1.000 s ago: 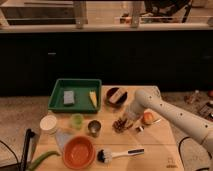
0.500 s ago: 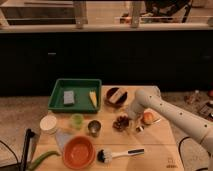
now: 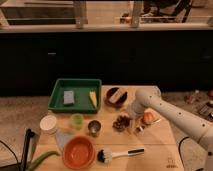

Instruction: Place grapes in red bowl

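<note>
The grapes (image 3: 120,122), a small dark reddish-brown bunch, lie on the wooden table right of the metal cup (image 3: 93,128). The red bowl (image 3: 78,152), wide and orange-red, stands near the table's front left, empty. My gripper (image 3: 133,121) hangs at the end of the white arm that reaches in from the right. It is just to the right of the grapes, between them and the round orange-peach fruit (image 3: 148,118).
A green tray (image 3: 76,93) with a grey sponge and a yellow piece stands at the back left. A dark brown bowl (image 3: 116,96) with a tan block, a small green cup (image 3: 76,120), a white container (image 3: 48,124), a dish brush (image 3: 116,154) and a green vegetable (image 3: 42,160) also lie on the table.
The gripper has shifted slightly right, away from the grapes, which now show more fully beside it.
</note>
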{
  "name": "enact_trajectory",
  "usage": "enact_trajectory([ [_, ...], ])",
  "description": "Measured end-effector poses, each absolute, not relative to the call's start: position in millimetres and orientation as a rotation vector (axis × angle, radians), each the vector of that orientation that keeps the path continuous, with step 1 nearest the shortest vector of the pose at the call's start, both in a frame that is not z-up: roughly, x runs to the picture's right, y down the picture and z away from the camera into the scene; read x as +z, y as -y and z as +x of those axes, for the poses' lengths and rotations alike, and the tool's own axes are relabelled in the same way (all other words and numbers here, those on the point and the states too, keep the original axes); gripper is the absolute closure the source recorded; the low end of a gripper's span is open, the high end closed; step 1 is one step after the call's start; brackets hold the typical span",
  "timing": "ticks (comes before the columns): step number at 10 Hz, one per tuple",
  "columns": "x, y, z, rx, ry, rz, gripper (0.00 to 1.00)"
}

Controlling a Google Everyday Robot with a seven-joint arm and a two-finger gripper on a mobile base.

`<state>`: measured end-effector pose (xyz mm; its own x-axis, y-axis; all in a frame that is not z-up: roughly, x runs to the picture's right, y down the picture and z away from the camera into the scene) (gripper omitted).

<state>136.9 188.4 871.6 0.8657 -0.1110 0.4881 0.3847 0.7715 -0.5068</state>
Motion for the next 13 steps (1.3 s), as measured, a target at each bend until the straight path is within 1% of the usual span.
enact_trajectory([
  [2, 872.9, -189.0, 139.0, -0.281, 0.454, -0.64, 0.51],
  [3, 872.7, -188.3, 139.3, -0.282, 0.456, -0.639, 0.66],
  [5, 871.7, -187.3, 139.6, -0.284, 0.456, -0.638, 0.81],
  [6, 871.1, -187.4, 139.5, -0.286, 0.457, -0.639, 0.92],
  [7, 870.1, -186.6, 138.8, -0.289, 0.457, -0.637, 0.99],
  [13, 864.4, -181.4, 132.4, -0.302, 0.464, -0.631, 1.0],
])
